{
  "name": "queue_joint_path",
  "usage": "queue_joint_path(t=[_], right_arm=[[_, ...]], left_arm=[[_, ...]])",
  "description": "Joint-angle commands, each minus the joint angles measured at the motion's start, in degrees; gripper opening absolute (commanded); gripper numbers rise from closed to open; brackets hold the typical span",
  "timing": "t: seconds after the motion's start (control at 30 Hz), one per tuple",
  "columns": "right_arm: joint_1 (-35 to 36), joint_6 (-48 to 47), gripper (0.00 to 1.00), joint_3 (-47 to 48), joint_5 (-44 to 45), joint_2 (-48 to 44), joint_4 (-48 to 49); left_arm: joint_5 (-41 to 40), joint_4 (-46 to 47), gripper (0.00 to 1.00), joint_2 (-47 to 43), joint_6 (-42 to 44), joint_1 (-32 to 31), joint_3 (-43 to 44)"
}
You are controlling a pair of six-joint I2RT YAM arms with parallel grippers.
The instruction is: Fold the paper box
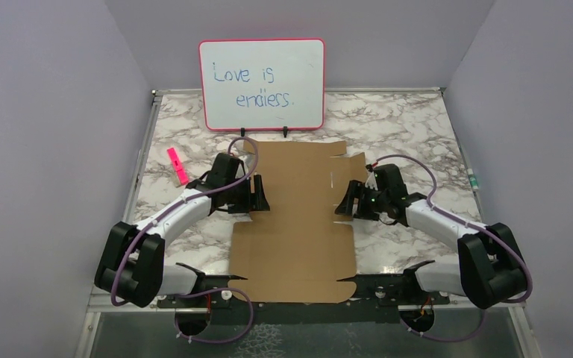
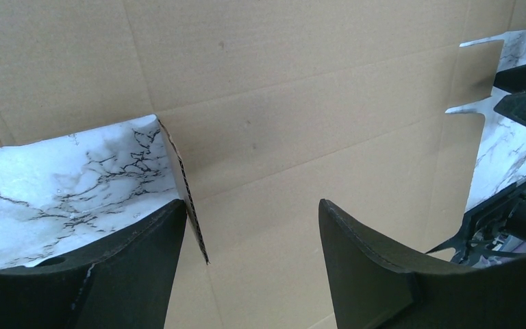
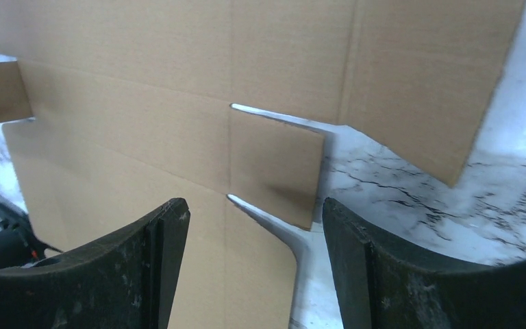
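From above, the paper box (image 1: 291, 224) lay as a flat, unfolded brown sheet in the middle of the marble table (image 1: 410, 127), its near edge by the arm bases and its far edge just short of a pink-framed whiteboard (image 1: 262, 84) standing at the back. The left gripper (image 1: 257, 195) sat at the sheet's left edge and the right gripper (image 1: 345, 203) at its right edge, facing each other across the cardboard. A pink marker (image 1: 177, 165) lay on the table to the left, apart from the sheet. In the left wrist view, the left gripper (image 2: 252, 205) had its fingers spread wide with nothing pinched between them; the paper box (image 2: 281, 103) filled most of the picture beneath and beyond them. A side flap (image 2: 185, 192) stood up on edge just beside the finger on the view's left, and whether it touched that finger could not be told. Bare table (image 2: 75, 178) showed to the left of that flap. In the right wrist view, the right gripper (image 3: 255, 205) was likewise wide apart and held nothing. The paper box (image 3: 144, 103) lay under and ahead of it, and a small tab (image 3: 274, 164) cut free by two slits jutted between the fingertips, slightly lifted over the table (image 3: 418, 185).
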Motion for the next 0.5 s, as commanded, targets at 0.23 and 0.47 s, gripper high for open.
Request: queue_joint_path(t=[0.23,0.47], right_arm=[[0.23,0.87,0.74,2.75,-11.16,-2.88,1.96],[0.25,0.55,0.69,6.01,-13.24,-4.18,-0.48]], left_arm=[[-0.98,0.99,0.72,1.09,-0.83,-1.38,1.09],[-1.04,1.93,0.72,1.5,-1.13,-2.09,0.85]])
